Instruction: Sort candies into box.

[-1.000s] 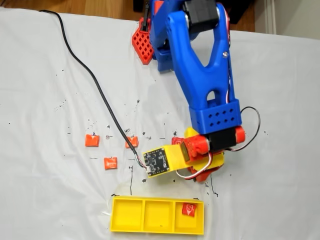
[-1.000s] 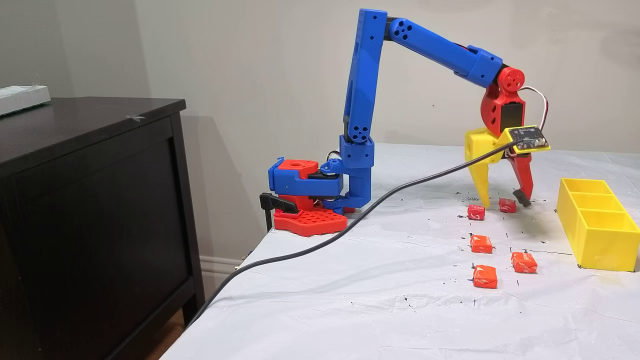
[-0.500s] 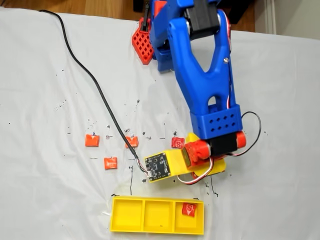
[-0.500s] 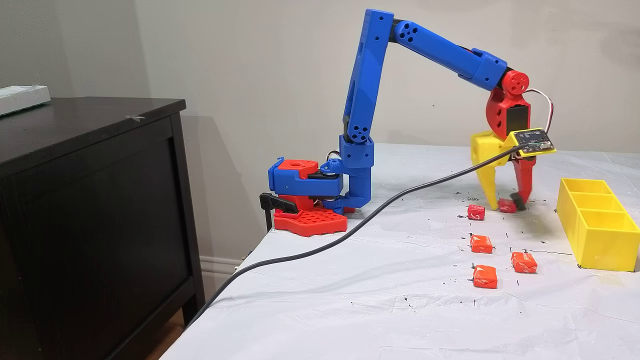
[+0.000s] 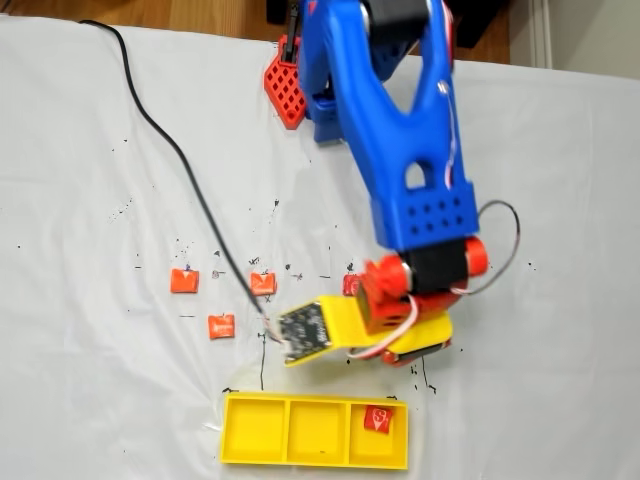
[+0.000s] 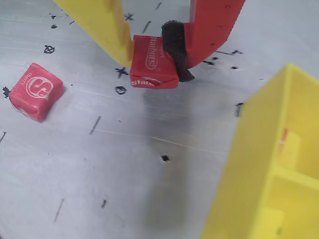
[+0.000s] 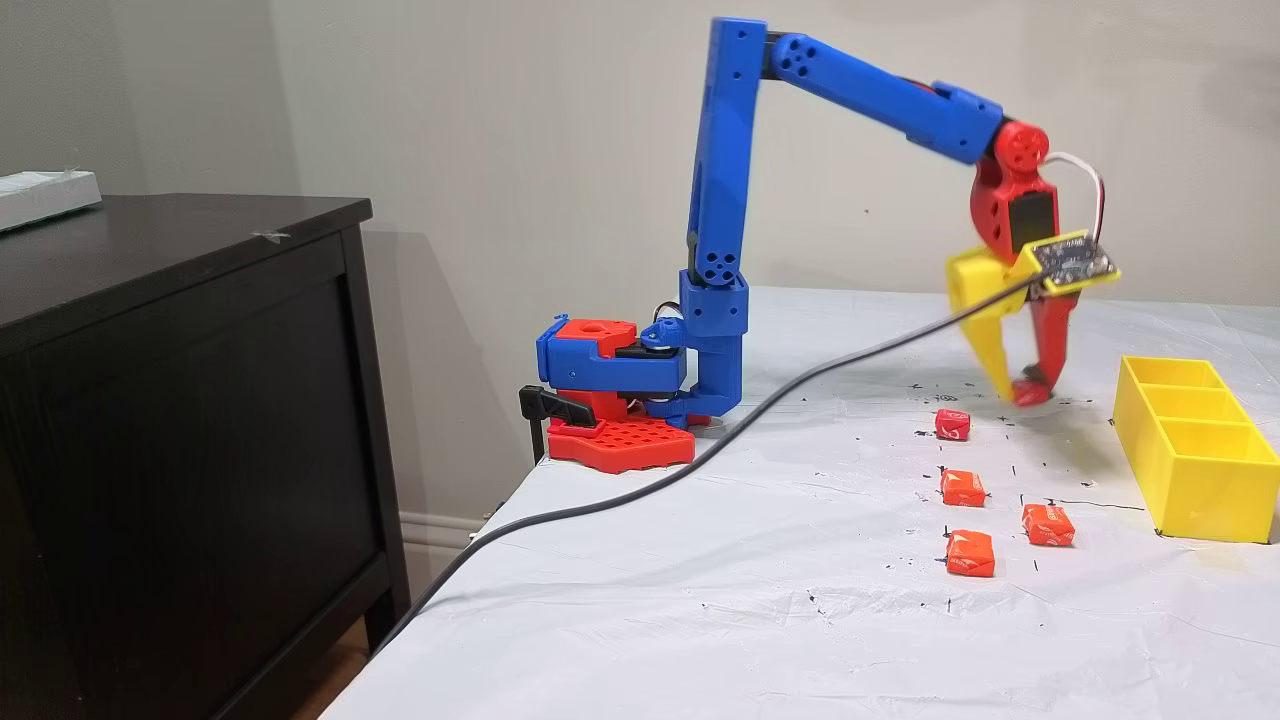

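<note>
In the wrist view my gripper is shut on a red candy, pinched between the yellow finger and the padded red finger. The side fixed view shows the gripper holding that candy just above the cloth, left of the yellow box. Another red candy lies on the cloth to the left. Orange candies lie nearer the camera. One candy sits in the right compartment of the box. The box's corner shows at the wrist view's right.
A black cable runs from the wrist board across the white cloth and off its near-left edge. The arm's red and blue base is clamped at the table's left end. A dark cabinet stands beside the table.
The jaws went from open around the red candy to shut on it. The wrist has risen slightly and tilted, lifting the candy off the cloth.
</note>
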Robot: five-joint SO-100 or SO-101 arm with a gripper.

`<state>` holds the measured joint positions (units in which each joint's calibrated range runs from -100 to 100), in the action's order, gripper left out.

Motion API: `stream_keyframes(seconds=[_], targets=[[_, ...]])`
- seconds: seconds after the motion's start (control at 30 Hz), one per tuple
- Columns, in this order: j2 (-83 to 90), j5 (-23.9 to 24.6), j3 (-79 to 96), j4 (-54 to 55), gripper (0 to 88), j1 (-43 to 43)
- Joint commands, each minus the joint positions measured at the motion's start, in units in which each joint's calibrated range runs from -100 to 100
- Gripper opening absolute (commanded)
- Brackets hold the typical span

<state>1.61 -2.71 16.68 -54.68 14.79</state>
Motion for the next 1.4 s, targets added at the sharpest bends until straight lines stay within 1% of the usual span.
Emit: stream_keyframes(seconds=[0.0,0.27,0.37,0.47,0.7,0.9,1.1,1.37], targets=[[12.2,-0.8,-6.3,-2.1,0.2,-2.9],[11.0,-0.5,-15.2,-2.4,0.2,-8.0],[6.3,-0.2,-20.7,-2.6,0.2,-9.5],[-1.1,-0.6,-29.7,-5.4,0.2,-11.6],[-9.7,-1.3,-37.9,-9.1,0.2,-14.2],[-12.4,-2.0,-39.2,-14.3,0.2,-13.7],[-11.7,-2.1,-35.7,-12.6,0.2,-13.0],[-16.2,-2.0,-41.2,-15.4,0.2,-12.4]])
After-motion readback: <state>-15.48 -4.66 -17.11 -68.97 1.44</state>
